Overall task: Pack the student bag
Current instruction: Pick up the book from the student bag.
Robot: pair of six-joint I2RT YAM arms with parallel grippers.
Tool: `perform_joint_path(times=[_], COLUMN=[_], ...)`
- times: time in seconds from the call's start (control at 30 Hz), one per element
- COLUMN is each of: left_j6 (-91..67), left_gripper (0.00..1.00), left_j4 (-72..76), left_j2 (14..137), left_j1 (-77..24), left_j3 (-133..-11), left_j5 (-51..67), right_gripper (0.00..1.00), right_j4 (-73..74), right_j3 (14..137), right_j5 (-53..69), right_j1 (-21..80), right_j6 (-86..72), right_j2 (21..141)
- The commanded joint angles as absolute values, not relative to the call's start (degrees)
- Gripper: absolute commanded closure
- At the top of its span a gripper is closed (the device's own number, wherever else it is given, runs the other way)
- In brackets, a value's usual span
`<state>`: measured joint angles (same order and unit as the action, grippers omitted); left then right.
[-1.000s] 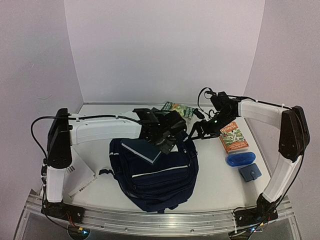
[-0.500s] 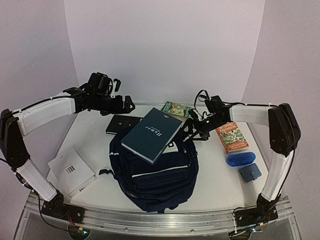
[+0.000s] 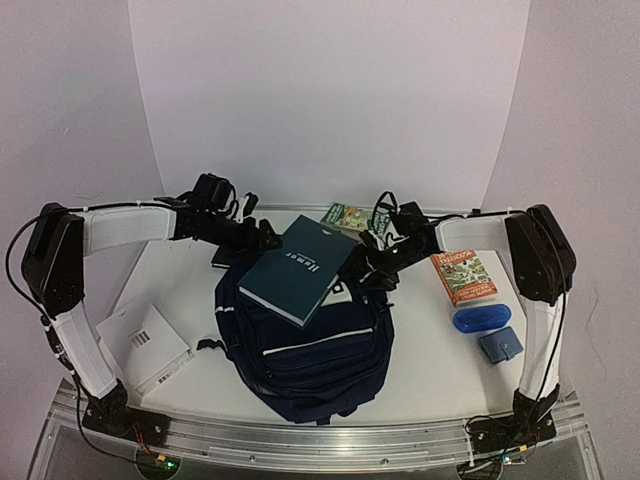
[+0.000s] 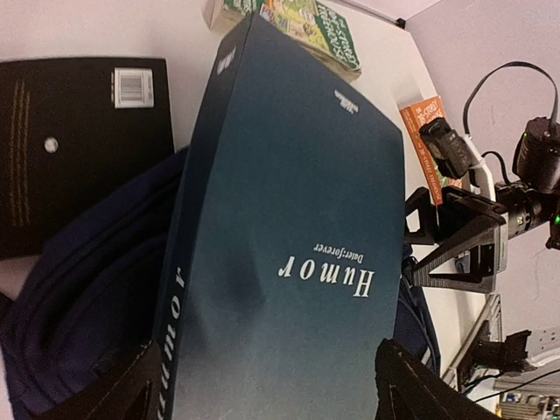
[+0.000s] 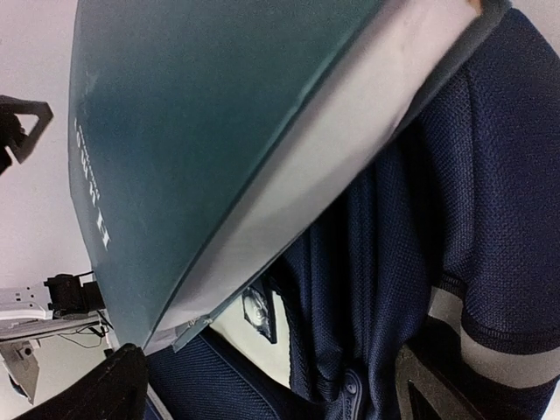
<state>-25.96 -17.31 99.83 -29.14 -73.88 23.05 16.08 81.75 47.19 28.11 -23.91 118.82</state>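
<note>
The student bag (image 3: 300, 360), a navy backpack with white stripes, lies mid-table with its top towards the back. A teal book titled "Humor" (image 3: 300, 265) rests tilted over the bag's top opening. My left gripper (image 3: 262, 238) is at the book's left edge. In the left wrist view its jaws stand wide open (image 4: 262, 376), with the book (image 4: 280, 219) filling the gap between them. I cannot tell if they press it. My right gripper (image 3: 372, 265) is open at the bag's top right. In the right wrist view it (image 5: 276, 385) hangs over bag fabric (image 5: 455, 219), under the book's page edge (image 5: 289, 175).
A black notebook (image 4: 79, 131) lies left of the bag, partly under the left arm. A white barcoded box (image 3: 145, 345) sits front left. A green book (image 3: 352, 217) is at the back. An orange book (image 3: 465, 275), a blue case (image 3: 480, 318) and a small blue pouch (image 3: 500, 344) lie right.
The left gripper left the book on the bag and swung back left. It has now come back down to the book's left edge. The right gripper has edged left towards the bag.
</note>
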Motion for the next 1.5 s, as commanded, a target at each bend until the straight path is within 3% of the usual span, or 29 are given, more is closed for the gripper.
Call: perform_joint_path(times=[0.0, 0.2, 0.43, 0.6, 0.8, 0.97, 1.47], left_j6=[-29.17, -30.16, -31.27, -31.79, -32.50, -31.55, -32.13], left_gripper=[0.24, 0.40, 0.48, 0.50, 0.52, 0.50, 0.52], left_j4=[-11.20, -10.07, -7.78, -6.40, -3.36, -3.32, 1.12], left_j2=[101.60, 102.74, 103.96, 105.96, 105.16, 102.62, 99.10], left_j1=[-29.35, -31.25, -33.79, -35.46, -35.60, -35.61, -38.09], left_j3=[-71.55, -70.77, -70.72, -71.72, -70.10, -69.37, -70.70], left_j5=[28.87, 29.81, 31.41, 32.52, 33.59, 33.36, 35.18], right_gripper=[0.03, 0.05, 0.08, 0.15, 0.36, 0.48, 0.51], right_j4=[11.16, 10.01, 9.38, 7.85, 7.04, 7.05, 7.31], right_j3=[84.83, 83.27, 81.87, 82.30, 81.71, 80.27, 76.51], right_j5=[49.66, 52.14, 53.86, 56.30, 58.01, 58.81, 55.60], right_j1=[29.01, 29.11, 29.15, 29.09, 29.10, 29.08, 29.13], right_j6=[-26.36, -26.18, -25.38, -27.00, -27.16, -26.81, -26.67], right_j2=[121.52, 119.85, 117.54, 118.19, 113.62, 107.87, 102.59])
